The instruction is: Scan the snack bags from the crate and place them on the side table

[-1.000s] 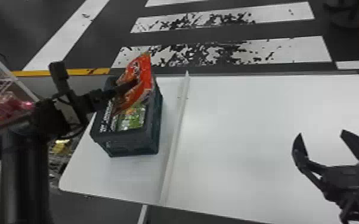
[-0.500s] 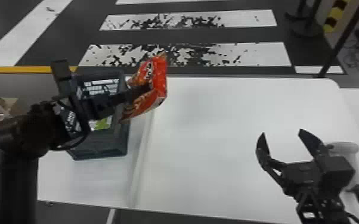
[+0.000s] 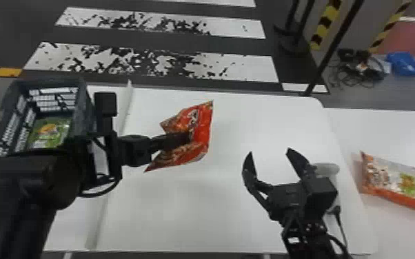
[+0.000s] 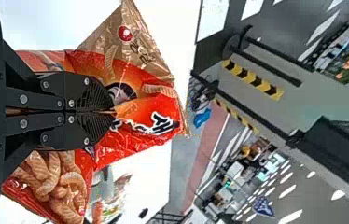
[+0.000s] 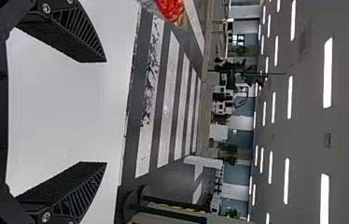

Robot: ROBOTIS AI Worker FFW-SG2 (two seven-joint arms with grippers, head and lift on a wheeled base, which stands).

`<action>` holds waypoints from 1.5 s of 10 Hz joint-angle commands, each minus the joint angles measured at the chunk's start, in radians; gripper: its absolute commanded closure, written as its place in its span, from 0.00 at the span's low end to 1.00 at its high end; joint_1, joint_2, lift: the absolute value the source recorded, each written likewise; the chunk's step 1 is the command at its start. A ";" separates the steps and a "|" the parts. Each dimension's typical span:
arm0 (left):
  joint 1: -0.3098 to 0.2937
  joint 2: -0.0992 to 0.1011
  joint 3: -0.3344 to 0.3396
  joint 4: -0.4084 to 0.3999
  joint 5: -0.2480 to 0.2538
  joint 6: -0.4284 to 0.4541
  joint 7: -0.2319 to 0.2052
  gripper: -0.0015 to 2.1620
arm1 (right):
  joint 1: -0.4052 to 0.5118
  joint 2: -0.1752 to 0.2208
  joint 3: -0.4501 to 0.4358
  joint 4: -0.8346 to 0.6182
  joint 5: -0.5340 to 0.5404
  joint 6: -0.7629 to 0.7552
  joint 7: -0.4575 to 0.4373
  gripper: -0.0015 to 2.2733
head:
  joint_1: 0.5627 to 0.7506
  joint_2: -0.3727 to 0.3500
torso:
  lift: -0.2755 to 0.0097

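Observation:
My left gripper (image 3: 188, 137) is shut on a red snack bag (image 3: 201, 129), held over the white table between the crate and my right gripper. In the left wrist view, the left gripper (image 4: 115, 112) pinches the red bag (image 4: 135, 135) at its middle. My right gripper (image 3: 269, 153) stands open with nothing between its fingers; the right wrist view shows the same gripper (image 5: 106, 112) wide apart. The dark crate (image 3: 88, 103) at the left holds a green bag (image 3: 50, 132). Another bag (image 3: 398, 182), orange and clear, lies on the side table (image 3: 389, 131) at the right.
A white scanner-like device (image 3: 325, 168) with a cable stands behind the right gripper on the main table (image 3: 182, 210). A raised white strip (image 3: 112, 165) runs across the table beside the crate. A dark pole (image 3: 334, 48) rises past the table's far right corner.
The head view has swung to the right, bringing the side table and its bag into sight. My left gripper has carried the red bag rightward, away from above the crate. The right gripper stays open.

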 commanded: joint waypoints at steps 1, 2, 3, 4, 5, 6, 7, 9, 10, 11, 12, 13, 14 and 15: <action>0.008 -0.027 -0.090 0.048 -0.049 -0.046 0.034 0.97 | 0.001 0.000 -0.003 -0.002 0.000 0.000 -0.005 0.04 | 0.70 0.31 | 0.79; 0.012 -0.038 -0.136 0.087 -0.071 -0.107 0.073 0.93 | 0.004 0.000 -0.004 -0.003 0.000 0.000 -0.018 0.04 | 0.70 0.25 | 0.79; 0.012 -0.041 -0.169 0.135 -0.071 -0.165 0.102 0.60 | 0.006 0.000 -0.004 -0.005 0.000 0.000 -0.025 0.04 | 0.70 0.21 | 0.79; 0.012 -0.043 -0.195 0.163 -0.071 -0.196 0.134 0.02 | 0.007 0.000 -0.004 -0.006 -0.002 0.000 -0.027 0.04 | 0.70 0.19 | 0.79; 0.012 -0.044 -0.208 0.190 -0.068 -0.239 0.157 0.00 | 0.009 0.000 -0.004 -0.008 -0.002 0.000 -0.027 0.04 | 0.70 0.17 | 0.79; 0.012 -0.047 -0.208 0.218 -0.057 -0.288 0.156 0.00 | 0.012 0.000 -0.004 -0.009 -0.002 0.000 -0.027 0.04 | 0.70 0.16 | 0.79; 0.018 -0.047 -0.207 0.224 -0.048 -0.316 0.156 0.02 | 0.015 0.000 -0.003 -0.014 -0.002 0.000 -0.027 0.04 | 0.70 0.16 | 0.79; 0.066 -0.043 -0.176 0.176 -0.052 -0.432 0.177 0.02 | 0.021 0.000 -0.001 -0.035 -0.006 0.055 -0.025 0.04 | 0.70 0.16 | 0.79; 0.095 -0.038 -0.159 0.138 -0.055 -0.472 0.199 0.02 | 0.026 0.000 0.000 -0.049 -0.009 0.092 -0.025 0.04 | 0.70 0.17 | 0.79; 0.118 -0.035 -0.133 0.107 -0.054 -0.475 0.205 0.02 | 0.027 0.000 0.002 -0.063 -0.014 0.129 -0.025 0.03 | 0.70 0.20 | 0.79; 0.152 -0.033 -0.113 0.058 -0.071 -0.503 0.237 0.02 | 0.027 0.000 0.005 -0.080 -0.016 0.190 -0.025 0.03 | 0.70 0.23 | 0.79; 0.181 -0.029 -0.092 0.018 -0.112 -0.561 0.268 0.02 | 0.027 0.000 0.003 -0.087 -0.031 0.212 -0.016 0.04 | 0.70 0.26 | 0.79; 0.208 -0.026 -0.073 -0.012 -0.149 -0.622 0.295 0.02 | 0.027 0.000 0.002 -0.098 -0.043 0.239 0.002 0.04 | 0.70 0.28 | 0.79; 0.236 -0.024 -0.054 -0.046 -0.173 -0.659 0.334 0.02 | 0.026 -0.001 -0.003 -0.112 -0.066 0.285 0.016 0.04 | 0.70 0.32 | 0.79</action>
